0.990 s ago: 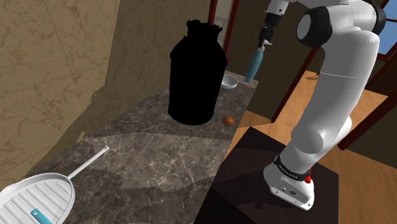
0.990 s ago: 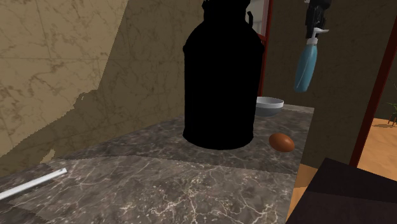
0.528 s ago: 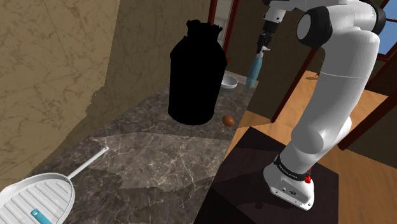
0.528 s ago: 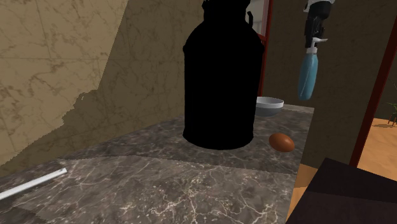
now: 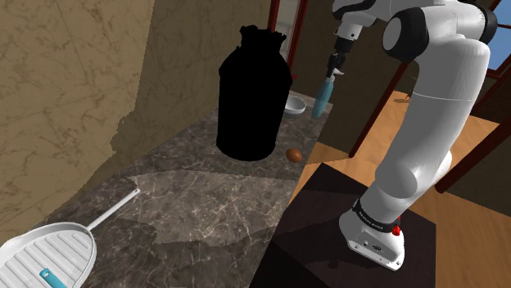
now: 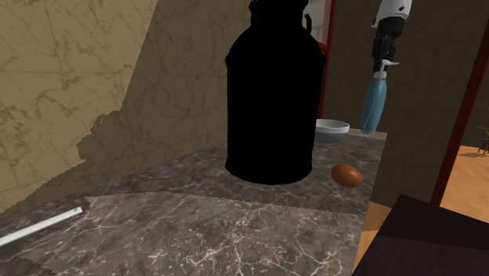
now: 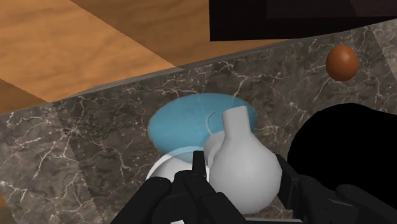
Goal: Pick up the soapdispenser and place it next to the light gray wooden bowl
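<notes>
Countertop (image 5: 205, 204) of dark veined stone runs away from my stand, and the biggest thing on it is a tall black can (image 5: 252, 94), a flat silhouette with a narrow neck. At the near end lies a white ribbed pan (image 5: 49, 258), well apart from my work.

My gripper (image 5: 334, 65) is pinched on the soapdispenser (image 5: 322, 96), a slim blue bottle with a pale grey pump head. In the wrist view my fingers (image 7: 191, 184) clasp that head, and the blue body hangs straight below them. It hangs upright over the far corner of the counter, near the edge. Its base is close to the stone, though I cannot tell whether it touches.

I judge it light and stiff, but smooth and probably slippery. The rounded head is a poor seat, and the bottle could swing or slide out. A grip lower on the body would be steadier; as it is, I should lower gently and let go only once it rests.

The light grey bowl (image 5: 295, 105) sits just beside the bottle, between it and the can. A brown egg (image 5: 294, 154) lies nearer to me, by the can's foot.
</notes>
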Robot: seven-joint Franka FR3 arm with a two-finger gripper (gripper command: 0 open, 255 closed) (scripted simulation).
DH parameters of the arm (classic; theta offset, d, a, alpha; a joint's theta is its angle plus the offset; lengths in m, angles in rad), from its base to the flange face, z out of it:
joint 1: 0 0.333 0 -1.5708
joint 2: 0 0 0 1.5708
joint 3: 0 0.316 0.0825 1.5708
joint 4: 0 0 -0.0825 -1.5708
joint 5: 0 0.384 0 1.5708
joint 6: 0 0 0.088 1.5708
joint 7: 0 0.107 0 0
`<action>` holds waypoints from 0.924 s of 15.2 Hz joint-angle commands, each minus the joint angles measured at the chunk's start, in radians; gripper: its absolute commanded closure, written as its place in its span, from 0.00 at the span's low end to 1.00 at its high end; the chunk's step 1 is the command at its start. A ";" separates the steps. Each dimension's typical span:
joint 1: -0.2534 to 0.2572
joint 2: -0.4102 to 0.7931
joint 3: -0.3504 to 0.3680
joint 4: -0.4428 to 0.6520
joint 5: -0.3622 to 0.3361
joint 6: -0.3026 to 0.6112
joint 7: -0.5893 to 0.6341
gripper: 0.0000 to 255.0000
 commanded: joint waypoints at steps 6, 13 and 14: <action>0.005 0.007 0.003 -0.085 0.007 0.090 -0.015 1.00; 0.006 0.020 0.008 -0.144 0.018 0.160 -0.028 1.00; 0.006 0.020 0.008 -0.144 0.018 0.160 -0.028 1.00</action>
